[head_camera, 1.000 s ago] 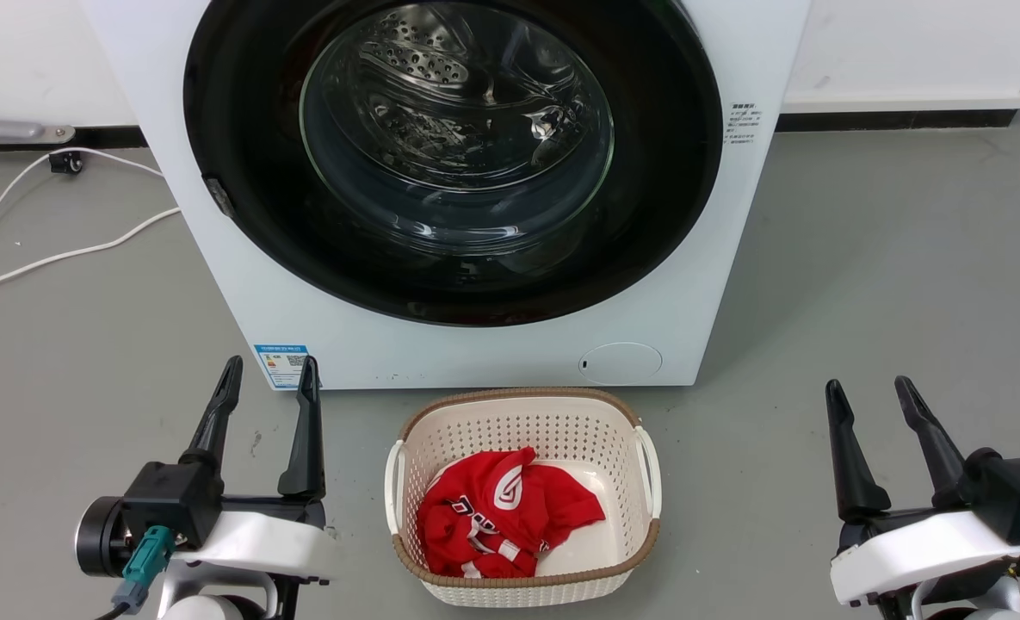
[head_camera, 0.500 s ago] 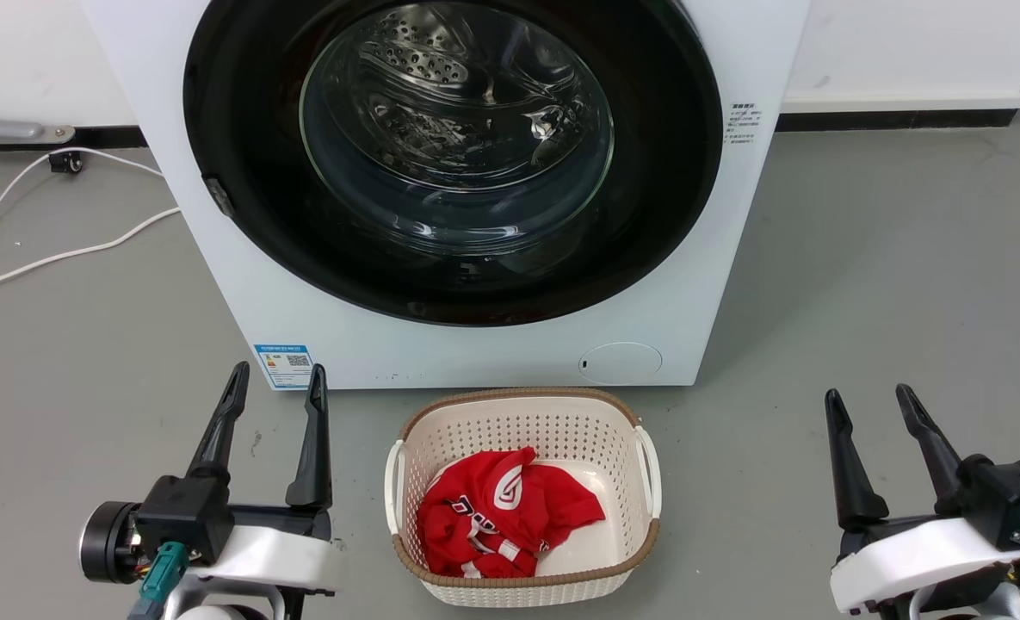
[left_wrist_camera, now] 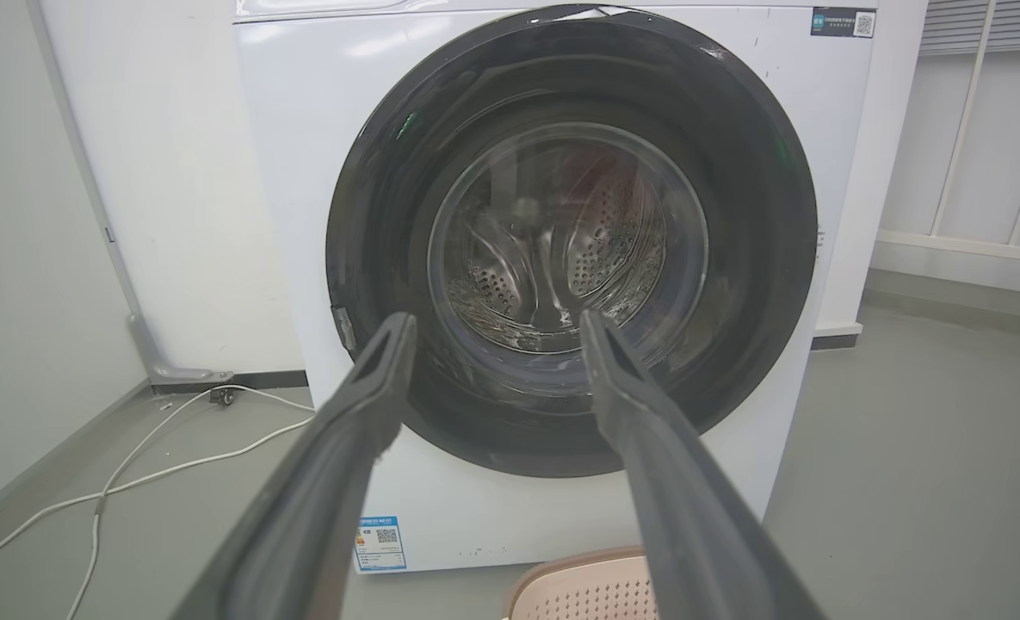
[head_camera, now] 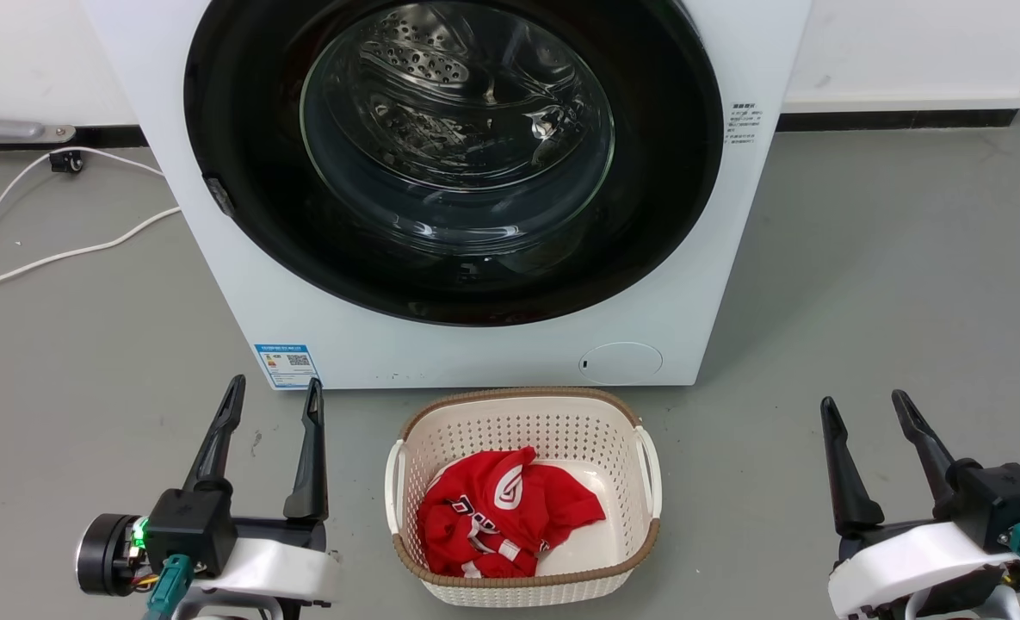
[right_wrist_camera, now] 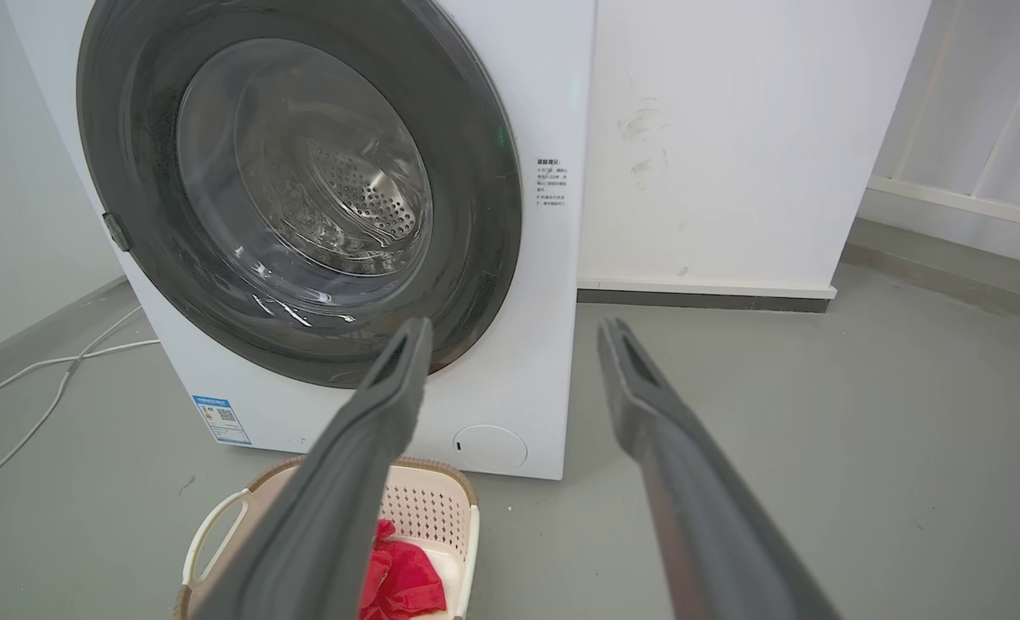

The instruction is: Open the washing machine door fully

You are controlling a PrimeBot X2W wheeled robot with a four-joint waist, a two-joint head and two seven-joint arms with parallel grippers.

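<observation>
Washing machine door [head_camera: 454, 146] is shut: black ring flush on the white machine front [head_camera: 475, 349], glass bowl in the centre. There's a small grey tab [head_camera: 217, 196] on the door's rim, head view left, about mid-height

Left gripper [head_camera: 275, 386]: low at head view lower left, fingers spread, nothing between them. The tips point up toward the machine's lower left corner, near the blue label [head_camera: 284, 365]. No contact with the door, which sits above and right of the tips. In the left wrist view the two fingers frame the lower half of the glass, and the tab shows just left of the left finger's tip, farther off

Right gripper [head_camera: 862, 401]: head view lower right, fingers spread, empty, over bare grey floor [head_camera: 862, 258] to the right of the machine. The door is well apart, up and left of the tips. In the right wrist view the left finger overlaps the door's lower rim and the right finger points at floor beside the machine

Between the grippers is a cream basket [head_camera: 518, 426] on the floor just in front of the machine, below the small round white flap [head_camera: 620, 362], with a red garment [head_camera: 501, 512] inside. A white cable [head_camera: 71, 254] lies on the floor at left
</observation>
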